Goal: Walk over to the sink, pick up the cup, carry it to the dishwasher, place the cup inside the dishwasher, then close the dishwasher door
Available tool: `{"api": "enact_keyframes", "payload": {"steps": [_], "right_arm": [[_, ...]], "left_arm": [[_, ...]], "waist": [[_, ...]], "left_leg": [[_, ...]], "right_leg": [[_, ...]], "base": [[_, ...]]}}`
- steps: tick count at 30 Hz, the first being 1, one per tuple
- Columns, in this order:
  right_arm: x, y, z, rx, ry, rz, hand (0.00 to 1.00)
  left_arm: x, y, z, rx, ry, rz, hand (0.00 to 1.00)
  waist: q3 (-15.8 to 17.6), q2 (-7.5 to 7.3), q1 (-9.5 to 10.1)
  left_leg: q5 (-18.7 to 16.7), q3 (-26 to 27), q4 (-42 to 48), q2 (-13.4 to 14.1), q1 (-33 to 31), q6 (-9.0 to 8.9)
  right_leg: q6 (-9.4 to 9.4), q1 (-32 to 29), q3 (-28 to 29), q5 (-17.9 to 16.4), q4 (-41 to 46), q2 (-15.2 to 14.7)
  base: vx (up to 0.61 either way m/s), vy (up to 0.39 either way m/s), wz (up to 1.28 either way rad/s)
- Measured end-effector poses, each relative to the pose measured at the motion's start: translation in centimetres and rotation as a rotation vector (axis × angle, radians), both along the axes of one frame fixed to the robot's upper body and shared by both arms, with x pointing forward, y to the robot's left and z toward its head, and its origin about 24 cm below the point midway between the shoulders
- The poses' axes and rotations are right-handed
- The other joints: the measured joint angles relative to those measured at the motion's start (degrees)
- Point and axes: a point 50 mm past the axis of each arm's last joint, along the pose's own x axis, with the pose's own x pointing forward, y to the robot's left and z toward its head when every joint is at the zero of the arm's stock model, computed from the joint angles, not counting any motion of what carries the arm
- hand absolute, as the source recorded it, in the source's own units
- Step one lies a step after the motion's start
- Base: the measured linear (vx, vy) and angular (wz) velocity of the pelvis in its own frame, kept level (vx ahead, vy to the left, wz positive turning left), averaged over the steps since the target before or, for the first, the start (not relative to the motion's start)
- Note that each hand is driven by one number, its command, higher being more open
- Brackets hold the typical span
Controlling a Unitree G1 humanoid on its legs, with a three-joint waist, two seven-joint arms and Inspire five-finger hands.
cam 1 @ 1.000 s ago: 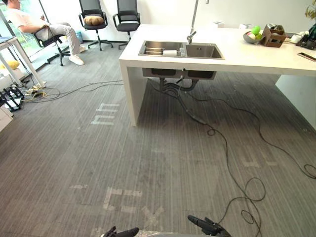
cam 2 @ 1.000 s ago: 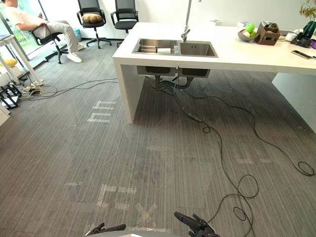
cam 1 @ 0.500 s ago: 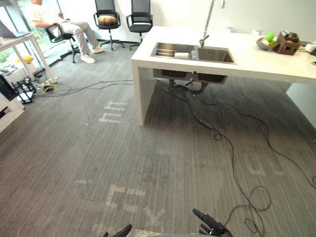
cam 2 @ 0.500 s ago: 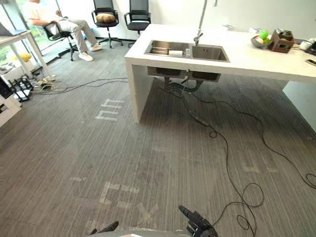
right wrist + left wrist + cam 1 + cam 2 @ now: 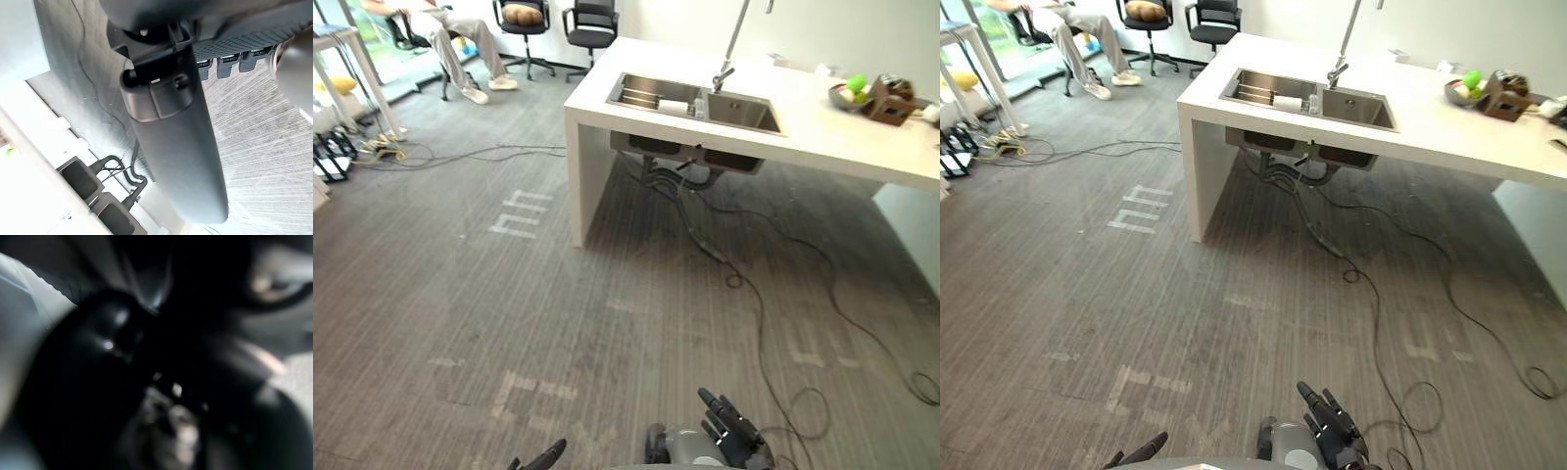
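At about 11 o'clock a person (image 5: 445, 27) sat in an office chair with legs stretched out, and two more office chairs (image 5: 590, 22) stood side by side just to the right; one of them carried a tan cushion (image 5: 520, 13). Pale tape marks (image 5: 520, 224) lay on the grey carpeted floor (image 5: 460, 304) at about 10 o'clock.

At 7 o'clock, at the near edge, the left hand (image 5: 544, 456) showed as a dark fingertip or two, and I could not tell whether it was spread or curled.

The white surface (image 5: 822, 132) stretched from 12 o'clock out to 2 o'clock. The steel two-basin sink (image 5: 744, 114) was set into it at roughly 12 o'clock, with a tall faucet (image 5: 732, 47) rising behind it. The cup (image 5: 674, 105), a small white shape too far off to make out further, lay in the left basin.

At 5 o'clock the right hand (image 5: 735, 432) hung over the floor, fingers straight and holding nothing.

At 2 o'clock a bowl of fruit (image 5: 849, 94) stood on the surface, just beside a brown box (image 5: 890, 99).
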Motion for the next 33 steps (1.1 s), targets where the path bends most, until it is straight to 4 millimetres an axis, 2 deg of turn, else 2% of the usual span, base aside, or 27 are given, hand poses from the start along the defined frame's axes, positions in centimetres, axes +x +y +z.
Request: {"api": "enact_keyframes", "payload": {"steps": [2, 3, 4, 5, 6, 7, 8, 9, 10, 12, 13, 14, 15, 16, 17, 18, 19, 20, 22, 25, 26, 27, 28, 29, 30, 32, 33], "right_arm": [[0.2, -0.1, -0.1, -0.008, 0.017, -0.022, 1.00], [-0.2, -0.2, -0.3, -0.006, 0.040, -0.035, 1.00], [-0.4, -0.3, -0.3, -0.008, 0.050, -0.037, 1.00], [-0.6, -0.4, -0.3, -0.010, 0.060, -0.038, 1.00], [-0.9, -0.3, -0.4, -0.013, 0.076, -0.030, 1.00], [-1.0, -0.3, -0.5, -0.015, 0.084, -0.020, 1.00], [-1.2, -0.1, -0.6, -0.020, 0.104, 0.001, 1.00], [-1.5, -0.1, -0.7, -0.025, 0.123, 0.026, 1.00], [-1.6, -0.1, -0.7, -0.027, 0.132, 0.034, 1.00], [-1.3, -0.4, -0.6, -0.040, 0.134, 0.056, 1.00], [-0.4, -0.5, -0.5, -0.042, 0.122, 0.061, 1.00], [0.1, -0.6, -0.4, -0.044, 0.113, 0.064, 1.00], [0.3, -0.8, -0.3, -0.053, 0.106, 0.069, 1.00], [0.5, -1.0, -0.3, -0.063, 0.105, 0.079, 1.00], [1.2, -0.3, -0.3, -0.049, 0.087, 0.117, 1.00], [1.8, 0.1, -0.1, -0.042, 0.063, 0.141, 1.00], [2.7, 0.4, 0.1, -0.034, 0.026, 0.159, 1.00], [3.2, 0.8, 0.2, -0.034, 0.008, 0.175, 1.00], [3.8, 1.5, 0.2, -0.044, 0.003, 0.234, 1.00], [3.7, 1.5, 0.2, -0.056, 0.009, 0.249, 1.00], [3.3, 1.3, 0.2, -0.059, 0.016, 0.230, 1.00], [3.4, 1.2, 0.3, -0.063, 0.010, 0.218, 1.00], [3.6, 1.0, 0.4, -0.069, -0.003, 0.203, 1.00], [3.8, 0.8, 0.6, -0.078, -0.019, 0.188, 1.00], [3.9, 0.7, 0.8, -0.088, -0.034, 0.184, 1.00], [4.3, 0.4, 1.1, -0.106, -0.062, 0.188, 1.00], [4.7, 0.3, 1.4, -0.111, -0.087, 0.192, 1.00]], "left_arm": [[0.2, -0.3, 0.1, 0.005, -0.011, 0.013, 1.00], [-0.1, -0.6, 0.0, 0.008, -0.006, 0.025, 1.00], [-0.2, -0.7, 0.0, 0.008, -0.003, 0.027, 1.00], [-0.3, -0.9, 0.0, 0.011, 0.001, 0.023, 1.00], [-0.3, -0.9, 0.0, 0.017, -0.004, 0.029, 1.00], [-0.3, -1.0, 0.0, 0.019, -0.007, 0.034, 1.00], [-0.1, -0.9, 0.1, 0.025, -0.024, 0.044, 1.00], [0.6, -0.6, 0.4, 0.047, -0.071, 0.060, 1.00], [0.9, -0.5, 0.5, 0.060, -0.085, 0.047, 1.00], [2.3, -0.4, 1.0, 0.089, -0.143, -0.004, 1.00], [3.3, -0.4, 1.3, 0.112, -0.182, -0.040, 1.00], [3.9, -0.4, 1.5, 0.136, -0.202, -0.083, 1.00], [3.9, -0.5, 1.7, 0.170, -0.208, -0.144, 1.00], [3.6, -0.5, 1.9, 0.224, -0.202, -0.234, 1.00], [4.4, 0.0, 2.2, 0.282, -0.201, -0.302, 1.00], [5.0, 0.1, 2.5, 0.332, -0.214, -0.350, 1.00], [6.6, -0.1, 3.3, 0.425, -0.268, -0.453, 1.00], [7.9, -0.4, 3.9, 0.484, -0.316, -0.533, 1.00], [10.9, -1.9, 6.0, 0.598, -0.462, -0.662, 1.00], [14.1, -2.8, 9.3, 0.692, -0.652, -0.702, 1.00], [15.4, -3.2, 11.6, 0.749, -0.765, -0.701, 1.00], [15.9, -3.3, 12.5, 0.771, -0.809, -0.702, 1.00], [16.5, -3.4, 13.8, 0.803, -0.870, -0.704, 1.00], [17.4, -3.7, 15.4, 0.835, -0.946, -0.712, 1.00], [18.0, -4.0, 16.8, 0.855, -1.015, -0.711, 1.00], [18.2, -4.3, 18.1, 0.904, -1.075, -0.702, 1.00], [18.4, -4.6, 19.2, 0.944, -1.121, -0.689, 1.00]], "waist": [[0.8, 1.71, -0.75], [0.3, 2.49, -0.74], [-0.1, 3.14, -0.84], [-0.6, 3.97, -1.09], [-0.6, 4.11, -1.03], [-0.6, 4.13, -0.99], [-0.3, 4.22, -0.66], [0.3, 3.53, 0.08], [0.5, 3.39, 0.50], [1.4, 3.20, 1.90], [2.7, 3.04, 2.14], [2.9, 3.06, 2.14], [2.7, 3.85, 2.10], [2.3, 5.11, 2.75], [2.3, 2.93, 2.62], [2.3, 2.63, 2.81], [2.3, 2.39, 2.82], [2.5, 1.72, 2.75], [2.5, 2.19, 2.53], [1.7, 1.88, 2.33], [0.7, 1.32, 2.18], [0.7, 1.19, 2.07], [0.5, 0.88, 1.70], [0.4, 0.71, 1.29], [0.0, 0.22, 1.10], [-0.6, 0.64, 0.39], [-1.2, 0.68, 0.04]], "left_leg": [[-0.7, -0.8, 10.0, 1.9, -2.0, -1.07], [0.2, -2.0, 18.2, 1.8, -4.1, -2.23], [1.3, -2.5, 22.7, 1.8, -5.5, -2.66], [4.7, -3.0, 31.2, 1.9, -8.8, -2.89], [11.2, -3.4, 39.9, 2.4, -12.7, -4.65], [12.8, -3.1, 45.6, 3.0, -15.1, -4.95], [12.2, 0.1, 56.4, 4.9, -19.3, -3.62], [10.3, 2.8, 63.7, 6.1, -22.8, -0.46], [9.4, 3.6, 65.4, 5.8, -24.6, 0.25], [5.1, 6.6, 62.1, 3.0, -31.7, 3.34], [2.7, 9.3, 53.3, 0.9, -34.8, 5.77], [2.8, 11.3, 41.6, -0.8, -35.9, 5.89], [7.0, 12.1, 26.1, -2.0, -35.2, 4.89], [17.7, 13.0, 14.1, -2.3, -32.8, 8.91], [18.4, 14.4, 10.4, -4.0, -30.7, 8.90], [18.3, 14.4, 9.2, -4.4, -30.3, 8.66], [17.2, 14.5, 9.2, -4.7, -30.6, 8.63], [16.3, 14.7, 9.6, -6.0, -30.3, 9.28], [13.5, 15.0, 11.6, -7.4, -29.3, 10.38], [12.4, 15.6, 9.4, -9.2, -27.1, 10.71], [12.1, 16.2, 6.1, -10.9, -24.7, 10.55], [11.9, 16.4, 4.8, -11.5, -23.3, 10.89], [11.5, 16.4, 3.3, -12.4, -21.0, 11.33], [10.9, 16.0, 1.9, -12.9, -17.7, 11.78], [9.4, 15.6, 1.7, -13.3, -14.8, 11.66], [8.6, 15.4, 0.9, -12.8, -11.8, 10.71], [8.2, 15.2, -0.4, -12.0, -9.7, 10.04]], "right_leg": [[-1.12, 2.4, -1.7, -4.7, 1.6, 1.3], [-1.59, 4.6, -2.1, -6.1, 0.5, 2.8], [-2.07, 5.9, -2.5, -6.4, -0.5, 3.7], [-3.00, 8.3, -3.1, -6.8, -2.8, 5.4], [-3.40, 11.1, -3.0, -6.9, -5.4, 6.7], [-3.65, 12.7, -2.8, -6.7, -7.2, 7.3], [-3.92, 16.6, -1.8, -6.2, -11.1, 8.6], [-3.72, 21.2, -0.7, -5.2, -15.8, 9.2], [-3.70, 23.4, -0.1, -4.7, -18.0, 9.1], [-3.22, 29.1, 2.1, -3.9, -23.2, 7.8], [-3.17, 31.1, 3.0, -3.9, -23.3, 6.2], [-2.94, 31.7, 3.8, -4.0, -22.3, 5.1], [-1.66, 31.8, 4.7, -4.7, -20.7, 5.2], [0.08, 32.4, 7.4, -6.4, -19.2, 5.1], [-0.20, 32.0, 9.7, -6.4, -20.2, 4.4], [-0.62, 31.5, 10.8, -6.0, -21.4, 4.7], [-0.44, 30.4, 12.2, -4.2, -23.6, 6.0], [-0.49, 29.6, 11.8, -2.3, -23.7, 5.6], [0.51, 29.9, 12.2, -3.0, -19.8, 3.7], [0.93, 26.9, 11.9, -3.1, -12.1, 1.8], [2.41, 23.0, 11.3, -2.2, -3.1, -0.1], [4.40, 21.1, 11.0, -1.0, 1.9, -0.7], [7.25, 17.9, 10.5, 2.6, 9.8, -2.3], [8.00, 13.7, 9.8, 9.2, 20.7, -4.4], [5.91, 9.0, 8.2, 9.2, 32.9, -6.8], [1.08, 3.5, 5.8, 6.1, 40.7, -8.8], [-0.67, -0.5, 4.6, 4.3, 40.8, -8.9]], "base": [[0.56, -0.368, 0.22], [0.56, -0.338, 0.11], [0.51, -0.225, 0.07], [0.49, -0.183, 0.04], [0.49, -0.160, 0.01], [0.47, -0.117, -0.20], [0.46, -0.091, -0.33], [0.45, -0.072, -0.37], [0.43, -0.021, -0.43], [0.48, 0.098, -0.49], [0.46, 0.152, -0.50], [0.48, 0.173, -0.50], [0.50, 0.194, -0.64], [0.55, 0.234, -0.58], [0.36, 0.162, -0.48], [0.30, 0.166, -0.16], [0.20, 0.121, -0.01], [0.31, 0.154, 0.12], [0.27, 0.086, 0.11], [0.28, 0.060, -0.02], [0.21, 0.060, -0.10], [0.32, 0.094, -0.09], [0.29, 0.080, -0.03], [0.37, 0.070, 0.03], [0.32, 0.030, 0.05], [0.29, -0.024, 0.05], [0.32, -0.062, 0.06]]}}
